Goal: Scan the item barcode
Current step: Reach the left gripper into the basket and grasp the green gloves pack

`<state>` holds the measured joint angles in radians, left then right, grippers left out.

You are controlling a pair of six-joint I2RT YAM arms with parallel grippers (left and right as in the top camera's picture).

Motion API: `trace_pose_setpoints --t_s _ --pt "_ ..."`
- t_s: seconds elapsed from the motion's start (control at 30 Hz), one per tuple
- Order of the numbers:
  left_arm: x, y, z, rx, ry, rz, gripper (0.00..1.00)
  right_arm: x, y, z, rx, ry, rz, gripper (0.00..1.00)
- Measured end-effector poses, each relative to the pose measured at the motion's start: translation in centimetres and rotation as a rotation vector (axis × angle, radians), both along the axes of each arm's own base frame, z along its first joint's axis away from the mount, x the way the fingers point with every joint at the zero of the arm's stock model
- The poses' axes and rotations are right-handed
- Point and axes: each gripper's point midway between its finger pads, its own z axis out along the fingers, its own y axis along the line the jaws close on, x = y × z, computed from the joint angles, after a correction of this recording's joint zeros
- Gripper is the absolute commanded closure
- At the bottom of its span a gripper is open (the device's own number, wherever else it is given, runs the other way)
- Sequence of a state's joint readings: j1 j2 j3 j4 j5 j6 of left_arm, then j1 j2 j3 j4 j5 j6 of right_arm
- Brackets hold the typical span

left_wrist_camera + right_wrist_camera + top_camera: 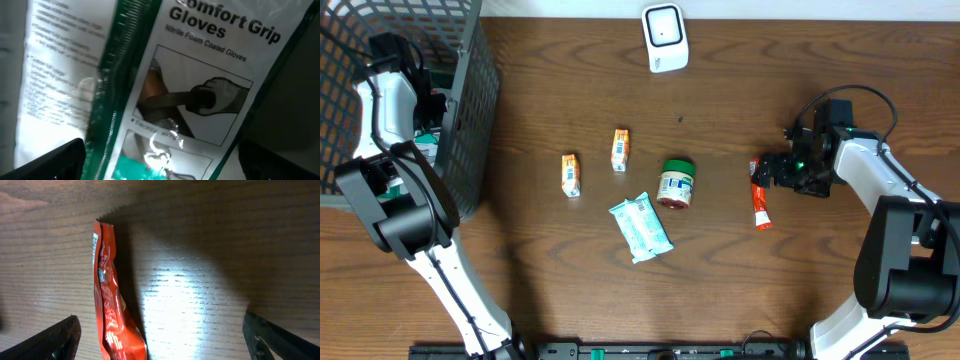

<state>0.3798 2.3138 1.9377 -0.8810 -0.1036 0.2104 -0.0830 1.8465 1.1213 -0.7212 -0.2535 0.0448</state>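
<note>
A white barcode scanner [664,37] stands at the table's far edge. A red snack packet [760,205] lies on the wood at the right. My right gripper [772,170] hovers just over it, open. In the right wrist view the packet [110,310] lies between the spread fingers, close to the left fingertip [65,337], and nothing is gripped. My left gripper [162,162] is down inside the dark mesh basket [470,110], open above a green-and-white package of gloves [200,100]. No barcode shows.
In the middle of the table lie two small orange-and-white cartons [570,174] [620,150], a green-lidded jar [676,183] and a pale teal packet [641,226]. The basket takes up the far left corner.
</note>
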Motion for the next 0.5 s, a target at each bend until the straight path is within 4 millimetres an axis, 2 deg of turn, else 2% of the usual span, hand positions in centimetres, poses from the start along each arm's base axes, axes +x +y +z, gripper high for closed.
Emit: trace_pose_setpoints --t_s 0.07,0.1,0.17,0.2,0.23,0.43,0.47,0.5 --pt "0.08 0.16 0.09 0.009 -0.002 -0.001 0.05 -0.02 0.00 0.00 0.000 0.001 0.000 0.01" --pt "0.10 0.23 0.08 0.013 -0.002 -0.001 0.13 0.01 0.00 0.00 0.000 0.000 0.000 0.01" --pt "0.19 0.47 0.13 0.031 -0.003 0.005 0.42 -0.01 0.00 0.00 0.000 0.000 0.000 0.01" --pt "0.16 0.59 0.07 0.039 0.001 0.007 0.53 0.01 0.00 0.00 0.000 0.000 0.000 0.01" --pt "0.11 0.65 -0.02 0.045 0.007 0.003 0.58 0.01 0.00 0.00 0.000 0.000 0.000 0.01" --pt "0.03 0.88 -0.23 0.066 0.015 0.026 0.57 0.00 0.00 0.00 0.000 0.000 0.000 0.01" --pt "0.01 0.95 -0.22 0.068 0.013 0.035 0.54 0.00 0.00 0.00 0.000 0.000 0.000 0.01" --pt "-0.02 1.02 -0.20 0.071 0.013 0.041 0.46 0.00 0.00 0.00 0.000 0.000 0.000 0.01"
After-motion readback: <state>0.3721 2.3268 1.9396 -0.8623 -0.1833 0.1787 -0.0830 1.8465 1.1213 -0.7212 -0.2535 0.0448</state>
